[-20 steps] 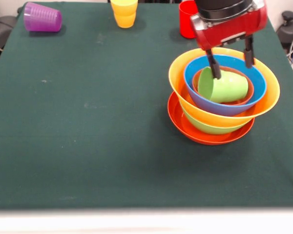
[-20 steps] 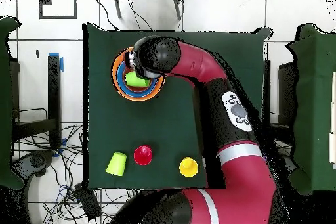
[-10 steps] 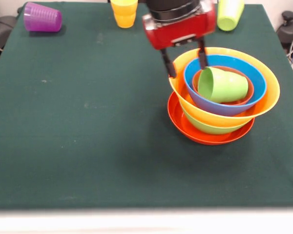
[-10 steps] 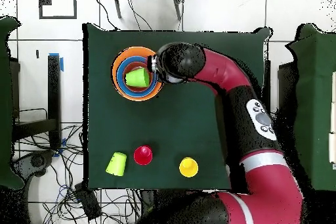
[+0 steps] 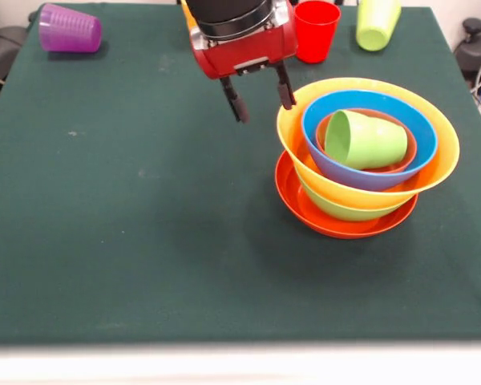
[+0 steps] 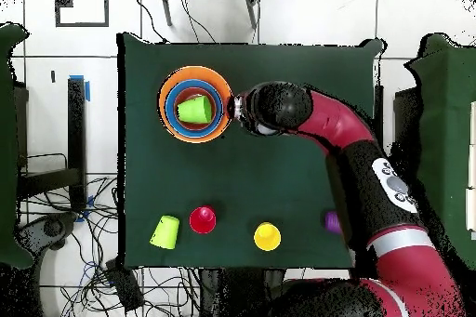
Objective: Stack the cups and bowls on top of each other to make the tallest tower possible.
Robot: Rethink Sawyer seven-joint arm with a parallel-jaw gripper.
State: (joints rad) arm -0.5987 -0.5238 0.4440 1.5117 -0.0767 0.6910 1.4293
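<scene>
The gripper (image 5: 261, 94) hangs with fingers spread wide and empty, beside the tower (image 5: 367, 156), whose top light green cup (image 5: 365, 140) lies tipped. Judging by this, it needs another cup next; the red cup (image 5: 315, 30) stands at the far edge.

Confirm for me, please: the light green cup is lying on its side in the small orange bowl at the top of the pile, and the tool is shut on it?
Not quite. The light green cup does lie on its side in the small orange bowl, but the tool is open and empty, beside the pile rather than on the cup. The front view shows this.
</scene>
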